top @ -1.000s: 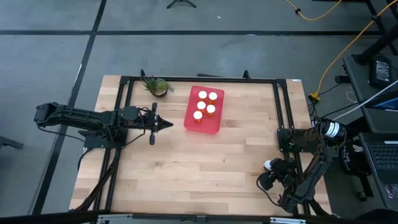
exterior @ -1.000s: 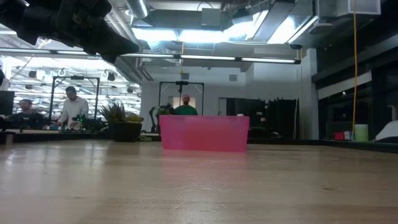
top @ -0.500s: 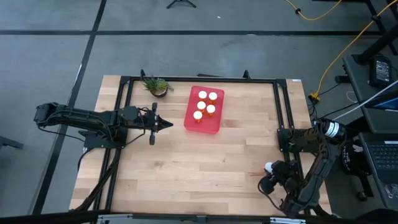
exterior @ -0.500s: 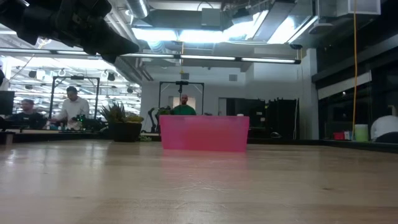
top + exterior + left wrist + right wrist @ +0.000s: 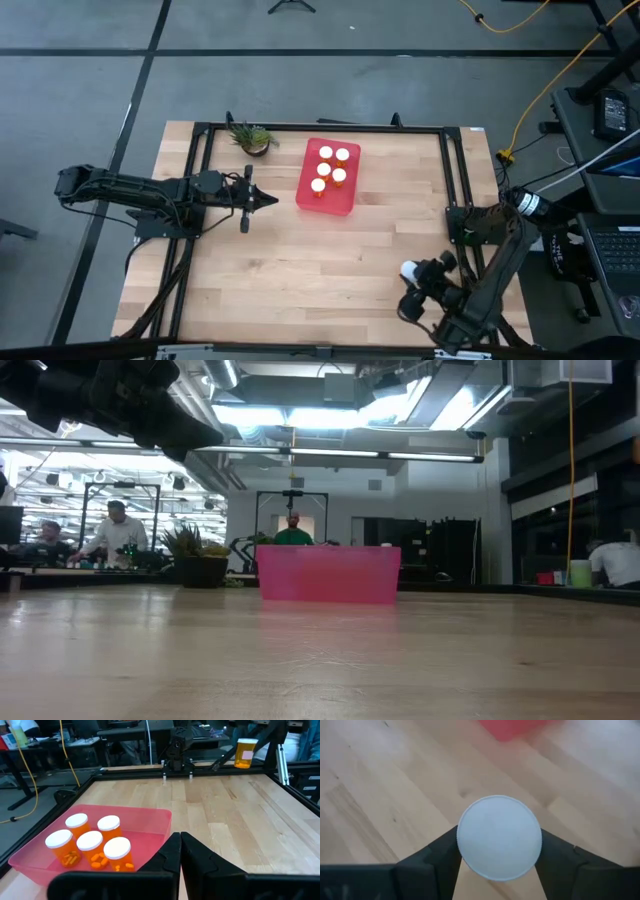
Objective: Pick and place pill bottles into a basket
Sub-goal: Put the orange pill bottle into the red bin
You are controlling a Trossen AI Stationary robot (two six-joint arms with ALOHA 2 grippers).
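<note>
Five small orange white-capped pill bottles (image 5: 330, 168) sit in the flat red plastic basket (image 5: 341, 201), while the right gripper (image 5: 413, 290) pinches the sixth bottle (image 5: 499, 837); the left gripper (image 5: 270, 200) is pressed together.

Red basket (image 5: 328, 574) on the table (image 5: 320, 660), potted plant (image 5: 196, 558) beside

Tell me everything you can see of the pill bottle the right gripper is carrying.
The pill bottle is a small orange cylinder with a round white cap, apparently plastic. The right gripper is shut on it, one dark finger on each side of the cap. It hangs above the wooden table near the front right corner, touching nothing else. From the left wrist view it looks upright, orange body showing. It is far from the red basket.
</note>
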